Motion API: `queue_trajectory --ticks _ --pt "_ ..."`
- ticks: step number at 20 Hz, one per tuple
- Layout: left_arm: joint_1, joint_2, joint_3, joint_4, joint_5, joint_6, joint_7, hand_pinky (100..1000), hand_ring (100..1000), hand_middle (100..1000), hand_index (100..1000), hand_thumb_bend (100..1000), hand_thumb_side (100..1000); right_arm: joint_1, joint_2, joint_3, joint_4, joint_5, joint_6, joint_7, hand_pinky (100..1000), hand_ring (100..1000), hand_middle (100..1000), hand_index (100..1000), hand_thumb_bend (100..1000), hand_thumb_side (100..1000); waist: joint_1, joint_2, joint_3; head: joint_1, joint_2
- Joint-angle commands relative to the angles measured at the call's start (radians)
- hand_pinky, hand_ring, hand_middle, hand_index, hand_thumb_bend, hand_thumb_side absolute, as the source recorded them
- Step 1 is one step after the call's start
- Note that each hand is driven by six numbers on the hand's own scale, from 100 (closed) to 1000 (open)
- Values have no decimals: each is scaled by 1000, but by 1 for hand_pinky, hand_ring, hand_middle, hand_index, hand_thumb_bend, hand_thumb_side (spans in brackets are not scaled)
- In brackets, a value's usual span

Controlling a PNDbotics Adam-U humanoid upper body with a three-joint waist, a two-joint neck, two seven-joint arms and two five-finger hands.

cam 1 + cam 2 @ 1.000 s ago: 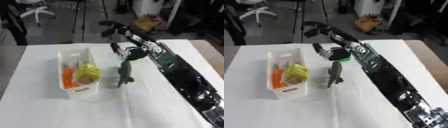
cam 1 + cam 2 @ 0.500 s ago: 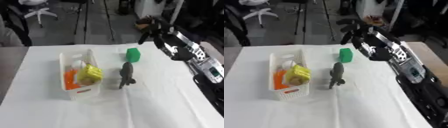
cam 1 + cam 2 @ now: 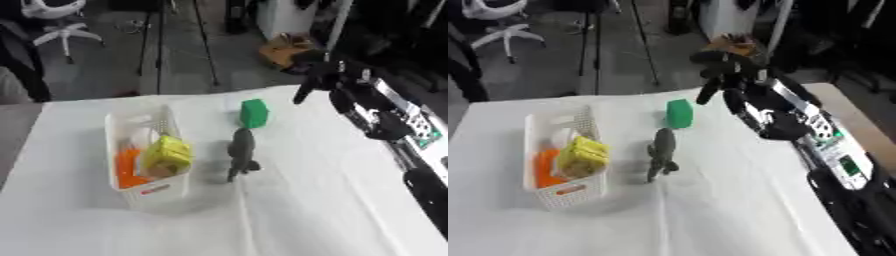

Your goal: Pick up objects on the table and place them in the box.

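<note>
While the green block (image 3: 254, 113) and grey animal figure (image 3: 241, 152) wait beside the box (image 3: 122, 187), the right hand (image 3: 317, 80) hangs empty near the tabletop's far edge, fingers relaxed.

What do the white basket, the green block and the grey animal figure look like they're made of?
The white basket looks like moulded plastic, judging by its slotted walls and slight sheen. The green block has a flat, matte, even colour, so perhaps foam or plastic; the look leaves it open. The grey animal figure appears to be dull moulded plastic or rubber.
</note>
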Motion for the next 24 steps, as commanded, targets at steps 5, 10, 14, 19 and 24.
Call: queue_trajectory --ticks 5,10,14,19,24 --pt "2 19 11 1 -2 7 25 457 810 908 888 400 1000 8 -9 -25 -36 24 7 -23 610 624 876 822 100 477 20 -3 3 3 5" --pt "2 19 6 -1 -4 7 28 459 808 900 886 396 1000 18 -6 -19 -36 46 14 -36 608 623 879 822 100 496 19 -9 8 5 1" --pt "1 20 3 -4 -3 8 21 459 806 897 886 394 1000 23 -1 -18 -34 54 18 -41 607 622 878 822 100 492 18 -14 14 1 6" --pt "3 20 3 -6 -3 8 18 460 807 897 887 393 1000 25 3 -16 -37 56 19 -46 607 622 877 822 100 478 15 -17 26 3 9" --pt "5 20 3 -6 -3 8 17 461 807 897 887 391 1000 28 5 -19 -39 53 18 -45 607 622 876 822 100 480 13 -20 32 5 12"
